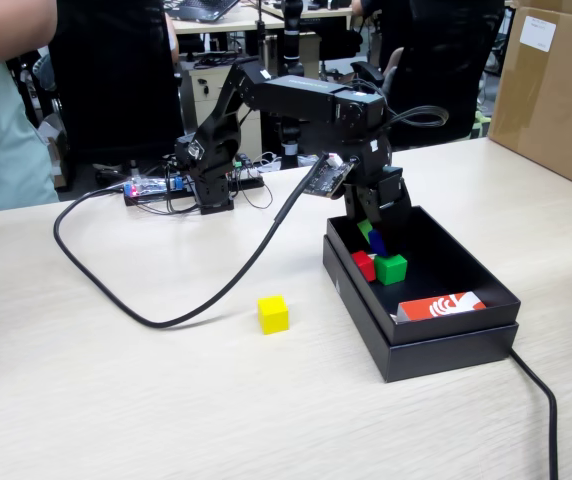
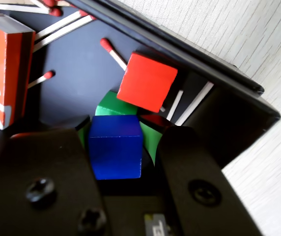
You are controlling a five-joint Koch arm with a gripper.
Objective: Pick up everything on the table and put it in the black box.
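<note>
We have the jaws (image 2: 126,162) down inside the box (image 1: 466,345), clenched on the blue cube (image 2: 115,146) just above the green cube (image 2: 112,107) and red cube (image 2: 147,81). Our worry is the release: dropped onto its neighbours, the blue cube could tumble or bounce toward the rim. Matches (image 2: 112,50) and a matchbox (image 2: 3,69) also lie in the box. The cubes look solid and glossy. The yellow cube (image 1: 273,314) waits on the desk (image 1: 116,400), left of the box in the fixed view.
</note>
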